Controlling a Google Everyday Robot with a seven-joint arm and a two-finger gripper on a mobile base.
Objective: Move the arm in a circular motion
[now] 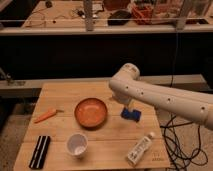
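You had a slatted wooden table [60, 95] in a dim lab. Left to right: black bar [40, 151], carrot [45, 115], white cup [76, 145], orange bowl [91, 112], blue block [131, 114], bottle [139, 149]. The arm [160, 98], smooth cream tubing, reached in from right; its gripper [128, 108] hung well above the table, holding nothing I could confirm.

Dim, warm overhead light; soft blur throughout, claw [131, 114] in shadow.

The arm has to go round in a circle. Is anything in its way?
Nothing visible blocks the arm. Its pincer hangs high, with the blue block and the orange bowl close on the table; a low sweep might brush them.
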